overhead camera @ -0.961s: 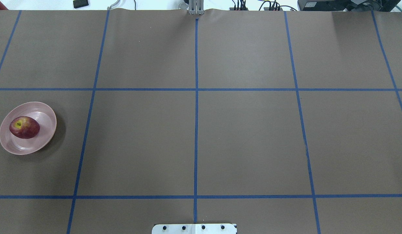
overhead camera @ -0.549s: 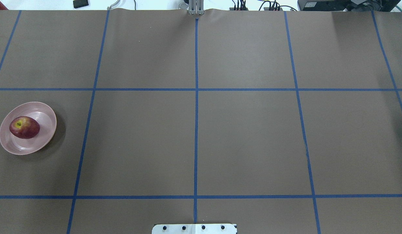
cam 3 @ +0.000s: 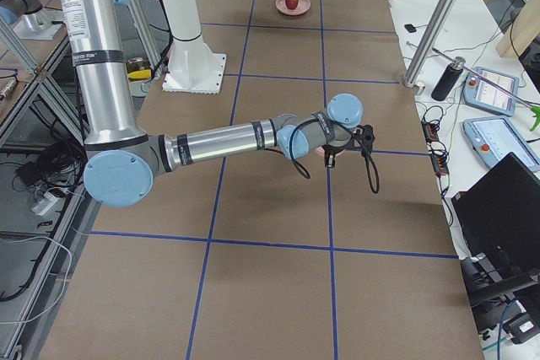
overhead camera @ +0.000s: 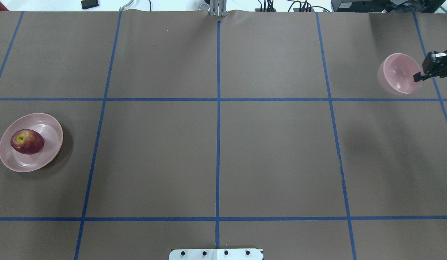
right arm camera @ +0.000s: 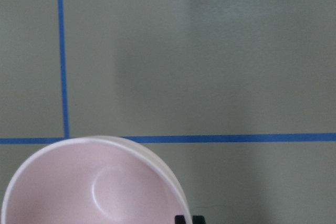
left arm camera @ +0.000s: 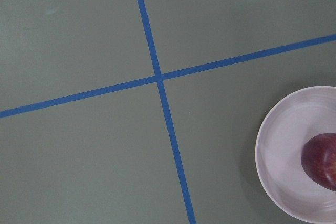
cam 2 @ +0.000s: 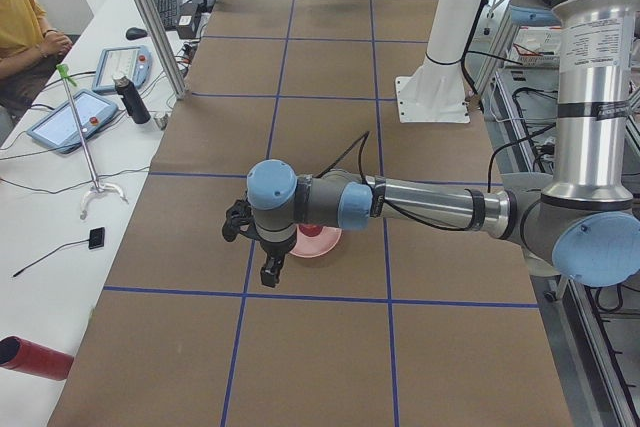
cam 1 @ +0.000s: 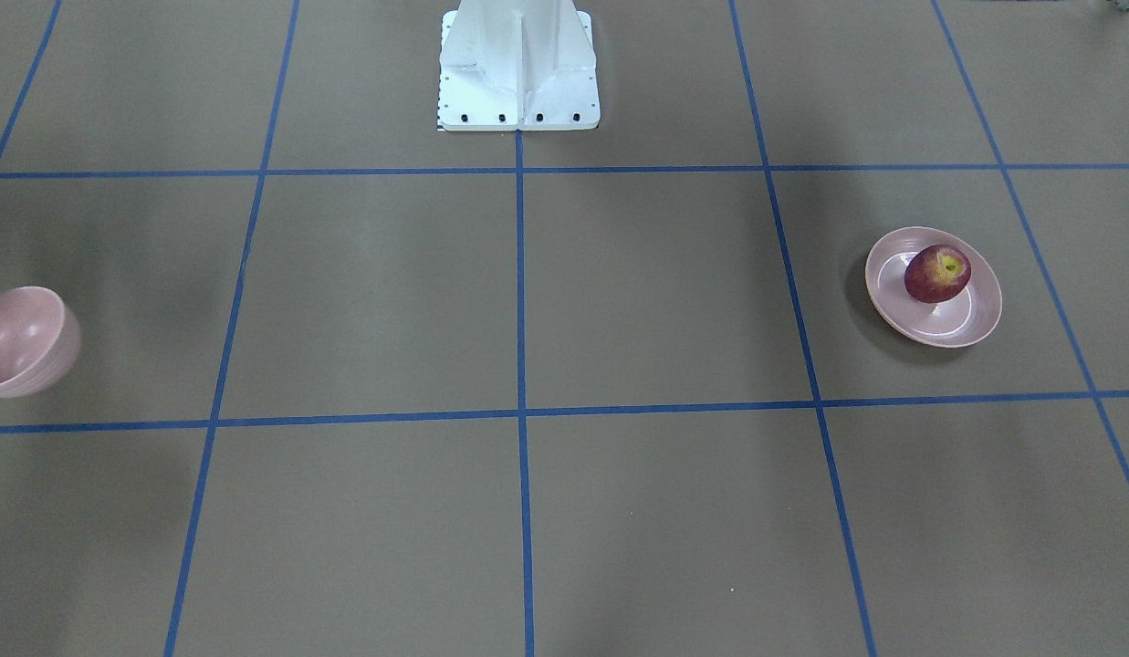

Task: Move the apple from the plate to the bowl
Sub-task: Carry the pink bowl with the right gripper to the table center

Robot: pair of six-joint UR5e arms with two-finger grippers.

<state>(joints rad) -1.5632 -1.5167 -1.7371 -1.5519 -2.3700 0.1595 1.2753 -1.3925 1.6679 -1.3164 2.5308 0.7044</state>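
Observation:
The dark red apple (overhead camera: 27, 141) lies on the pink plate (overhead camera: 46, 151) at the table's left end; both also show in the front view, the apple (cam 1: 936, 273) on the plate (cam 1: 956, 319), and in the left wrist view, apple (left arm camera: 321, 160) and plate (left arm camera: 283, 150). My right gripper (overhead camera: 417, 77) comes in from the right edge, shut on the rim of the pink bowl (overhead camera: 396, 72), which is tilted and off the table. The bowl fills the lower right wrist view (right arm camera: 94, 187). My left gripper (cam 2: 270, 267) hangs near the plate; I cannot tell if it is open.
The white robot base (cam 1: 518, 64) stands at the middle of the near edge. Blue tape lines grid the brown table. A side bench holds tablets, a dark bottle (cam 2: 130, 99) and a red cylinder (cam 2: 35, 357); a person sits there.
The bowl and my right gripper have come into the overhead view at the far right; before, neither showed. The apple and plate have not moved.

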